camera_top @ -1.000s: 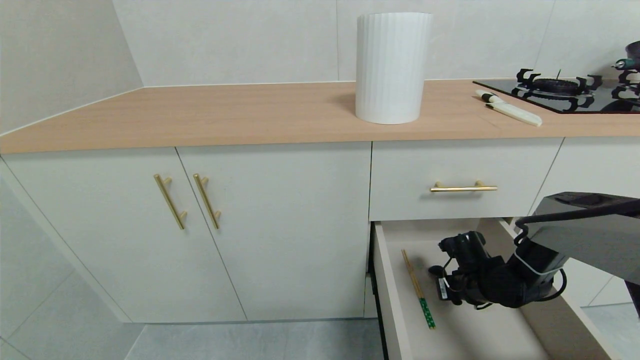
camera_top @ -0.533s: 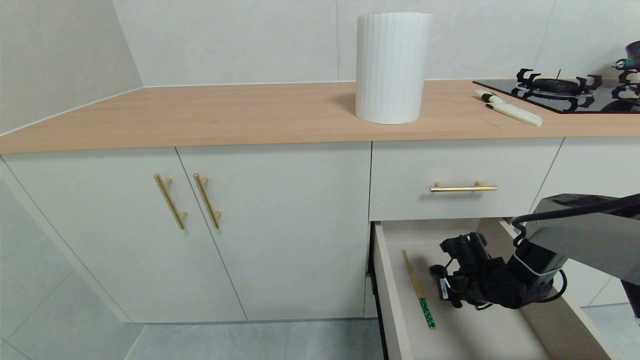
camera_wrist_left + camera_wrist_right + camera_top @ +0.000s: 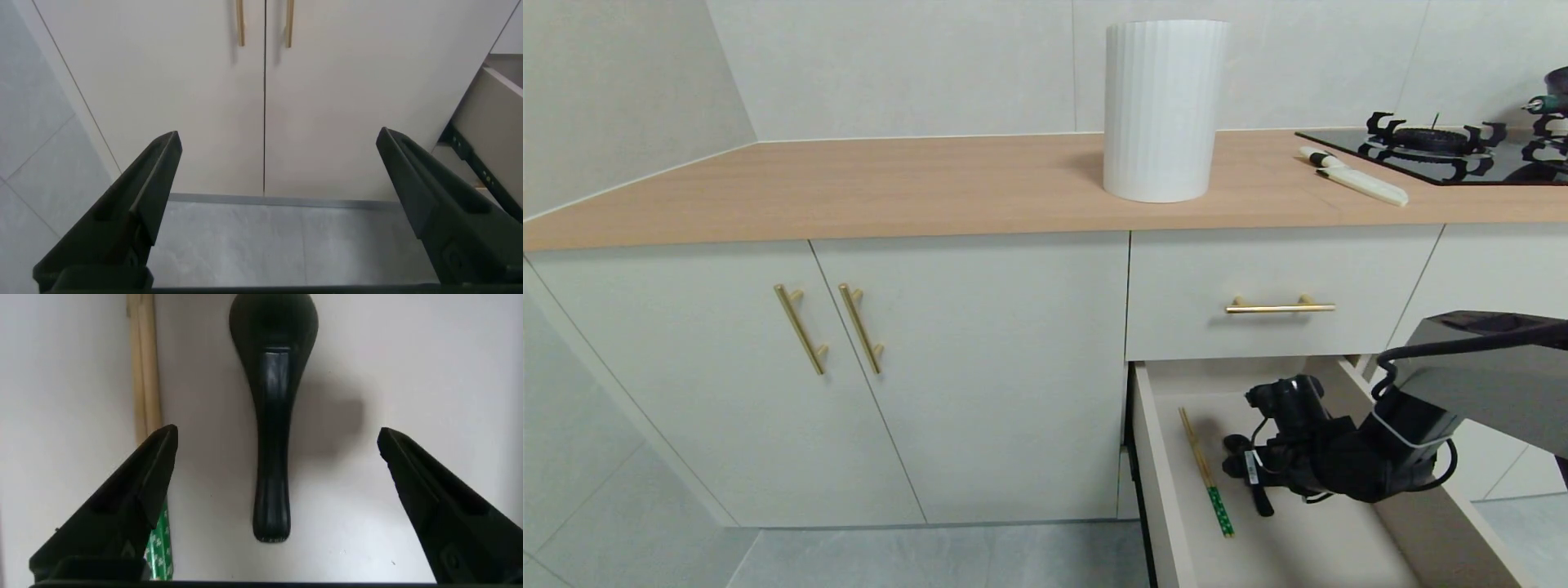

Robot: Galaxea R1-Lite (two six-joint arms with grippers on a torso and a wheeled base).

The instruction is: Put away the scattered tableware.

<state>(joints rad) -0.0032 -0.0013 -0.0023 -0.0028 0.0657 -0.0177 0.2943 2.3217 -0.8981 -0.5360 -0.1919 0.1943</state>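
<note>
The spoon (image 3: 272, 490) lies in the drawer (image 3: 1156, 457) beside the chopsticks (image 3: 1205, 482). Our right gripper (image 3: 1252, 474) hangs above it, fingers spread and empty; the left gripper (image 3: 278, 140) likewise. Next we should retract for the knife (image 3: 1356, 181).

L gripper (image 3: 278, 137) hung low, facing cabinet front, jaws wide apart. 2 dark fingers (image 3: 139, 204) stood well apart w/ nothing betw them. Ahead: pair of pale cabinet doors (image 3: 359, 90), shut, thin vertical seam betw them. 2 gold bar handles (image 3: 240, 20) upright, one each side of seam, close together. Grey tiled floor (image 3: 278, 245) ran up to foot of cabinet, darker strip at base. Open drawer (image 3: 500, 94) stuck out just beside doors, past one finger. Black runner (image 3: 467, 153) on drawer's side.
</note>
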